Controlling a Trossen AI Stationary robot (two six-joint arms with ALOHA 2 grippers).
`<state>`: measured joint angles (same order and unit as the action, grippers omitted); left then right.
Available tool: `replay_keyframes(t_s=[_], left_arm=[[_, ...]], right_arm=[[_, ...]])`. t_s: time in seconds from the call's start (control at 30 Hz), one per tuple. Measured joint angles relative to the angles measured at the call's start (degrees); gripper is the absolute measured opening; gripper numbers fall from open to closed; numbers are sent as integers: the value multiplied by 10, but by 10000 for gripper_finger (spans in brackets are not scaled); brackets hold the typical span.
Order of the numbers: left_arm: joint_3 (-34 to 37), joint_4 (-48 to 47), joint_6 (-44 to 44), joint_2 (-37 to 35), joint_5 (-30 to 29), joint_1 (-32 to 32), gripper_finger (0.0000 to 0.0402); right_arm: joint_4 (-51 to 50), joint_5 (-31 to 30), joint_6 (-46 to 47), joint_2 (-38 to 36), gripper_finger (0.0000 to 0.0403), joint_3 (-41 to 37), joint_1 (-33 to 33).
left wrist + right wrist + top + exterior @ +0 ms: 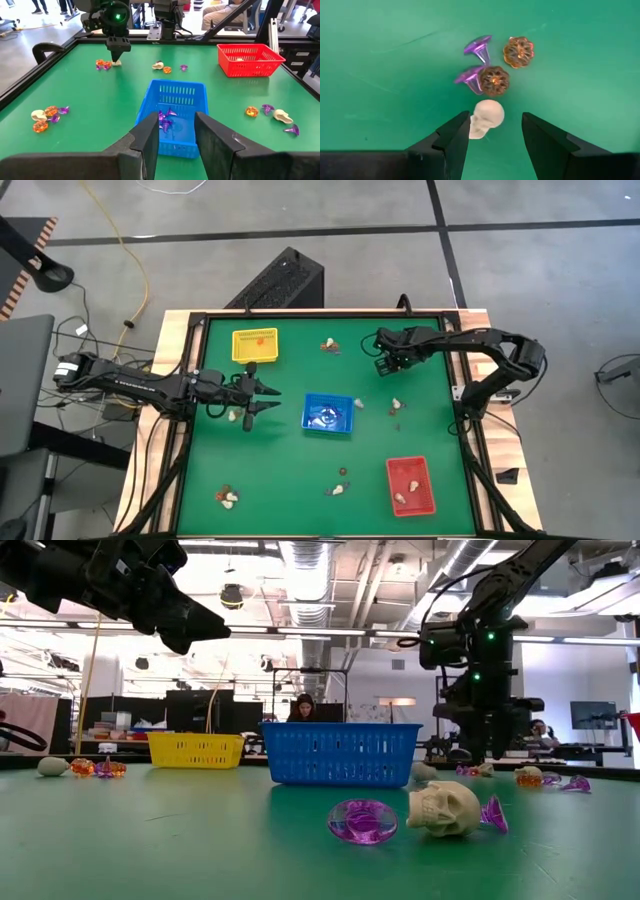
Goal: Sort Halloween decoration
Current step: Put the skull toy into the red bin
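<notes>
Two dark arms reach over a green table (290, 480) framed in black rail on a wooden base, with grey floor around it and a workshop with desks, monitors and a seated person (303, 707) beyond. A dark case (280, 283) lies on the floor past the far edge.

Three trays sit well apart: yellow (254, 345) at the far side, blue (328, 413) in the middle holding purple trinkets, red (411, 486) near the front with a cream piece inside.

Left hand (262, 399) hovers just beside the blue tray, fingers parted and empty. Right hand (495, 134) hangs over a small cluster, fingers half open with a cream skull (485, 118) between them, not gripped.

Halloween decorations lie scattered in little groups on the cloth: purple tops (476, 46), orange pumpkins (518, 51), more skulls (443, 807).
</notes>
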<state>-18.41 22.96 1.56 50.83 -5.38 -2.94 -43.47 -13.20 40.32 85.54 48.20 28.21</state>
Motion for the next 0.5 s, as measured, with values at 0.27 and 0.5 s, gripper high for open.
replay_keyframes(t_s=[0.27,0.5], left_arm=[[0,0,2,0,0,0,113],[0,0,7,0,1,0,113]], right_arm=[[27,-3,11,1,214,-20,-12],[71,-12,12,1,212,-57,-1]])
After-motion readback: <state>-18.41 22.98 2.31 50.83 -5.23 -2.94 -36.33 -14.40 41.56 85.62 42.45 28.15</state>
